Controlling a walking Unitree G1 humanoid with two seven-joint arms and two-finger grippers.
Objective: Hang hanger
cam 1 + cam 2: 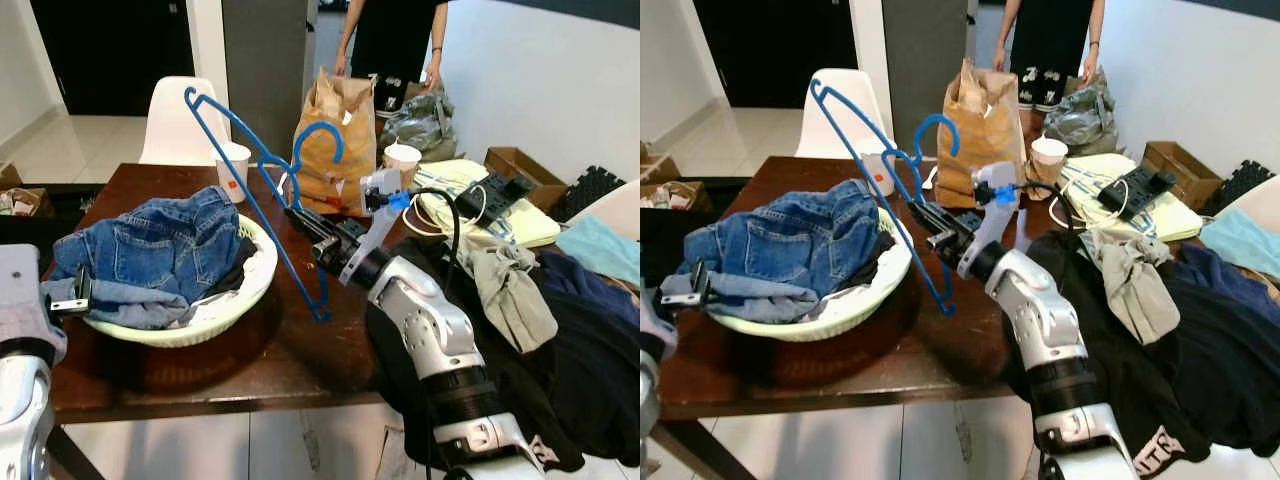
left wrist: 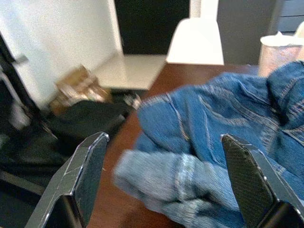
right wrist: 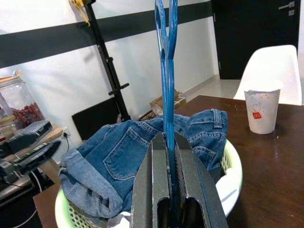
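right jaws clamped on the hanger (image 1: 262, 190), left jaws wide with nothing between.

i see the right gripper (image 1: 300, 220) at frame centre, holding the blue hanger tilted above the table (image 1: 300, 340), beside the basket (image 1: 225, 305) of jeans (image 1: 160, 245); left gripper (image 2: 166, 185) hovers at lower left by the jeans.

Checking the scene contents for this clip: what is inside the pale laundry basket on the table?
The basket holds blue denim jeans piled above its rim, with a dark garment tucked at their edge. Lower in the basket, a white cloth shows beside the denim.
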